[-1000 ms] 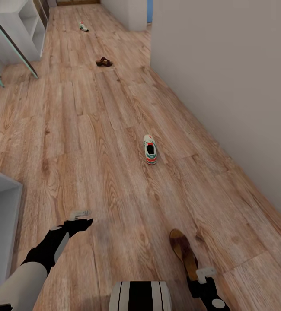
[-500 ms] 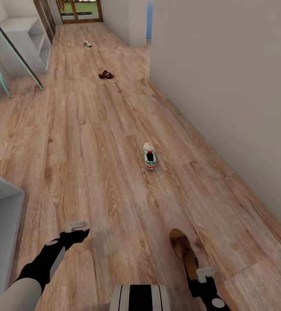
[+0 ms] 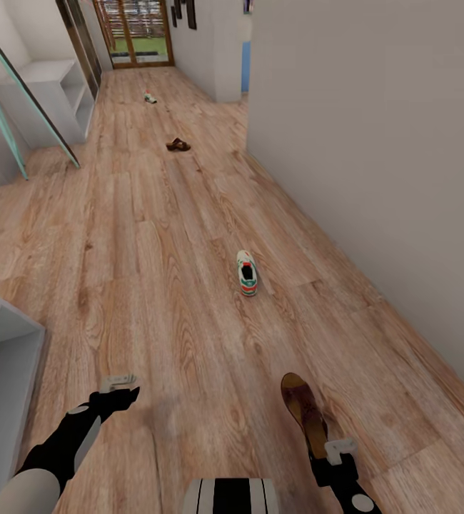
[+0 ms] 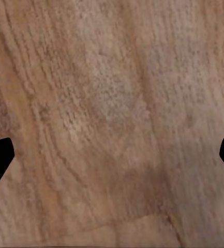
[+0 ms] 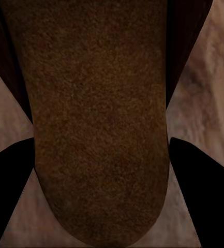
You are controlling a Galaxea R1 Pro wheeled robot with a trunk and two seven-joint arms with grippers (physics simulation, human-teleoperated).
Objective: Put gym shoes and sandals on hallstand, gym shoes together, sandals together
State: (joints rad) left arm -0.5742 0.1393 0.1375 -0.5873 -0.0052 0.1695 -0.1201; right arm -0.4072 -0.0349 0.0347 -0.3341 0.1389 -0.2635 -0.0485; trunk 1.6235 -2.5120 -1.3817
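Nearest, my right jaws [image 3: 330, 451] hold a brown sandal [image 3: 303, 414] by its heel end, its long axis running away from me, toe forward. In the right wrist view the tan insole [image 5: 99, 119] sits between my dark fingers [image 5: 197, 191], a detail the head view shows from farther off. My left jaws [image 3: 118, 384] hang wide and empty over the corridor floor [image 3: 153, 285]; the left wrist view has bare planks between them. Farther off a gym shoe [image 3: 247, 273] lies lengthwise along the corridor. Beyond lie a second sandal [image 3: 178, 145] and second gym shoe [image 3: 149, 98], near the hallstand [image 3: 53, 93].
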